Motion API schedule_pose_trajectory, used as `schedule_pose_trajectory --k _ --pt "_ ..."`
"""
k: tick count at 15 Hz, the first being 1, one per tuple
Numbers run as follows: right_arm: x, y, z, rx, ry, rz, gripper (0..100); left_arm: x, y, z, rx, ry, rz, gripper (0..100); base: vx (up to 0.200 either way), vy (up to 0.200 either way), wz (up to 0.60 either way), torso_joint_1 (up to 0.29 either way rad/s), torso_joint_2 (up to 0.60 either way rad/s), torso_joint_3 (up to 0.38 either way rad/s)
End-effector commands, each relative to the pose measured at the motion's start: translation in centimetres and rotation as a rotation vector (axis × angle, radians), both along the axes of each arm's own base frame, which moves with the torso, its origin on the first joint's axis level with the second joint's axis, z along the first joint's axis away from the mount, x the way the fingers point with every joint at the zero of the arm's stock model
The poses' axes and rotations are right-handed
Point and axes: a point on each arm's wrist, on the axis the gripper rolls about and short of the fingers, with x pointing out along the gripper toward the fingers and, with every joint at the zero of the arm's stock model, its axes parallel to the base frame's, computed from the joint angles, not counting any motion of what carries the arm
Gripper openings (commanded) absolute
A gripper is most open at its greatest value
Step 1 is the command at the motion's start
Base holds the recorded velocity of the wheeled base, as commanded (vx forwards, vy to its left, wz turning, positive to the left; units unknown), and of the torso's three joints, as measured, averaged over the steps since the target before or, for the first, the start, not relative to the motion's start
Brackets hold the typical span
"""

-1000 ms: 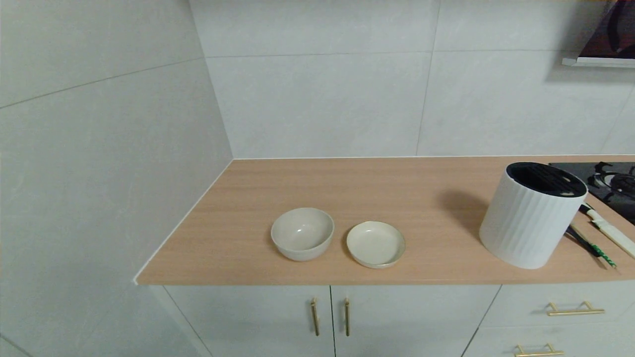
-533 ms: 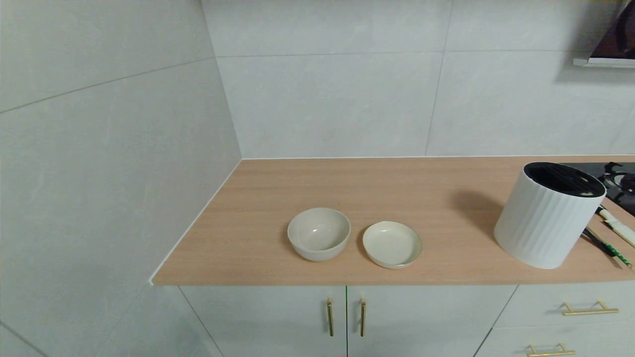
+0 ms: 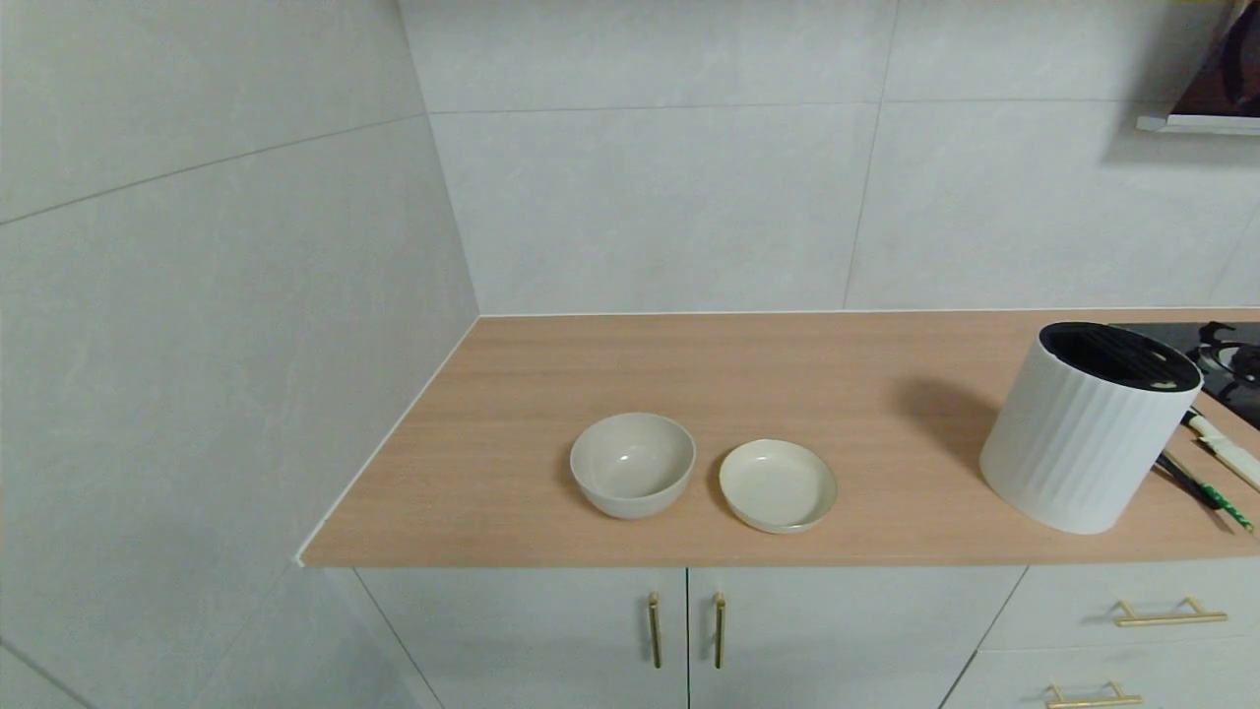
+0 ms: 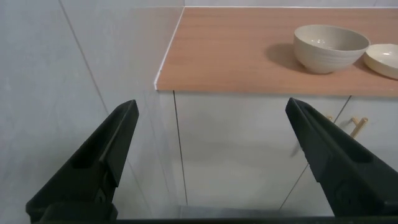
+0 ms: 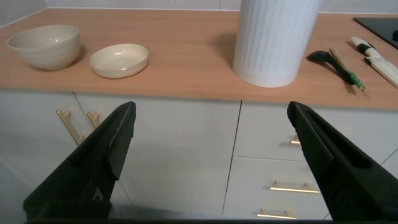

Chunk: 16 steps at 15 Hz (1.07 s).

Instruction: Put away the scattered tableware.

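Lower centre in the head view, the bowl point(image 3: 632, 465) likely suits a rim pinch; left gripper point(image 4: 211, 106) and right gripper point(image 5: 211, 107) gape empty.

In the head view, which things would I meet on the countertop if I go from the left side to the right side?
bowl → shallow dish → white ribbed holder → loose utensils lying just past the holder

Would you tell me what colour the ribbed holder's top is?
Black; the top shows best in the head view.
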Motion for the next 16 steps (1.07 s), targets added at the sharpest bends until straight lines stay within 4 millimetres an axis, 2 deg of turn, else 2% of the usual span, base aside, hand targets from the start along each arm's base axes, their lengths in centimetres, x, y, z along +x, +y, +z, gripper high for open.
schedule_pose_trajectory --k 1,4,16 --pt "0.01 0.0 0.01 0.0 0.001 0.001 100 0.0 0.0 0.0 -0.001 0.0 0.001 100 0.0 0.0 0.0 0.0 0.0 0.0" --pt "0.01 0.0 0.01 0.0 0.001 0.001 100 0.0 0.0 0.0 -0.001 0.0 0.001 100 0.0 0.0 0.0 -0.067 0.16 0.088" --pt "0.01 0.0 0.01 0.001 0.001 0.001 100 0.0 0.0 0.0 -0.001 0.0 0.001 100 0.0 0.0 0.0 -0.231 0.52 0.286"
